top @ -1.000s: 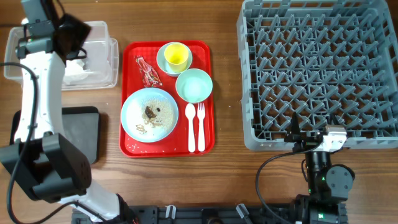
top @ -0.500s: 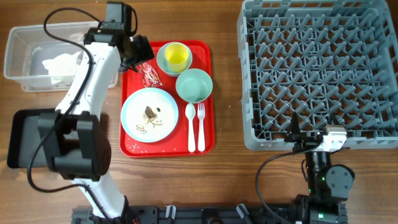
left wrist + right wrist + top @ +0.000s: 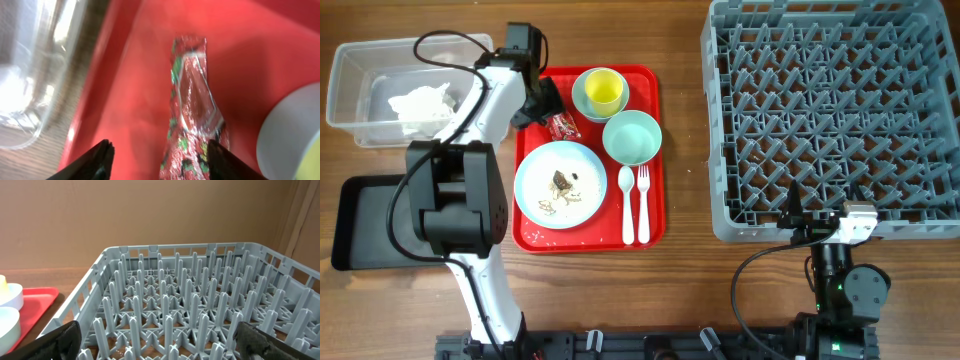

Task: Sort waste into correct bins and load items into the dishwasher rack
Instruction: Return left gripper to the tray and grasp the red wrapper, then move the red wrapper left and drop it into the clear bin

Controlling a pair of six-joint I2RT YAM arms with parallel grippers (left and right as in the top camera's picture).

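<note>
Two jaws of the left pincer (image 3: 162,160) stand apart astride the red foil wrapper (image 3: 192,100), which lies flat on the red tray (image 3: 135,90) just ahead, probably lined up to pinch it. Right pincer (image 3: 160,337) gapes wide, empty, facing the rack (image 3: 175,295).

Overhead view: bright, even light from above, sharp focus, soft short shadows beside rack (image 3: 713,150) and red tray (image 3: 652,236). Left wrist view: very close, blurred; foil wrapper (image 3: 195,105) shows white glints; clear tub (image 3: 35,75) at upper left washed out. Right wrist view: crisp, warm, evenly lit.
</note>
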